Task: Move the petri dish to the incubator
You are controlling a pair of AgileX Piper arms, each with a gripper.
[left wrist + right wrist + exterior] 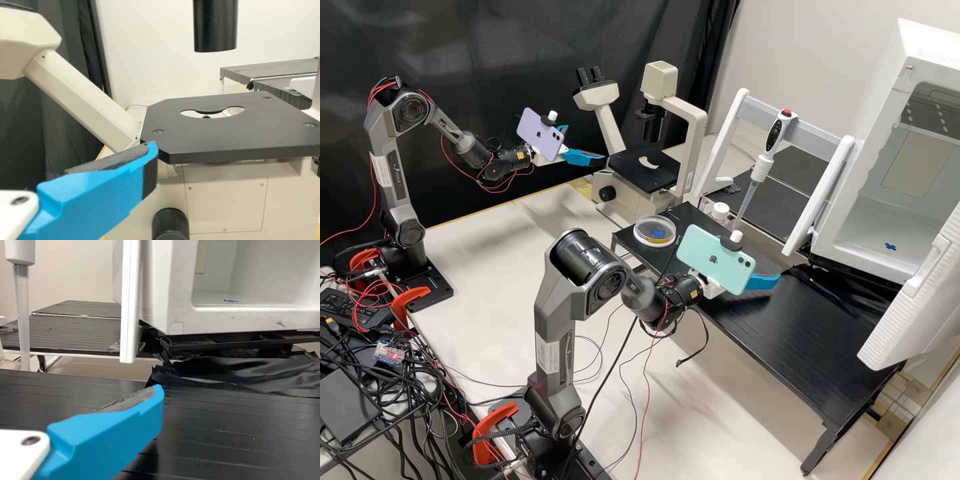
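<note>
The round clear petri dish [655, 231], with something yellow and blue in it, rests on the black raised shelf's end by the microscope. At the back left, my left gripper [587, 155] stands open beside the microscope stage; one finger of the left gripper [151, 152] shows before that stage. My right gripper [763, 280] is open above the black shelf, to the right of the dish; in its wrist view the right gripper [157, 392] has a bare pad and faces the incubator. The white incubator [837, 230] is open, with a small blue mark on its floor.
The microscope [643, 170] stands behind the dish. A pipette [763, 163] hangs on a white stand, with a small white bottle [720, 212] near the dish. The incubator's door [920, 300] swings out over the shelf's right end [813, 340]. Black sheeting [240, 372] lies below the incubator.
</note>
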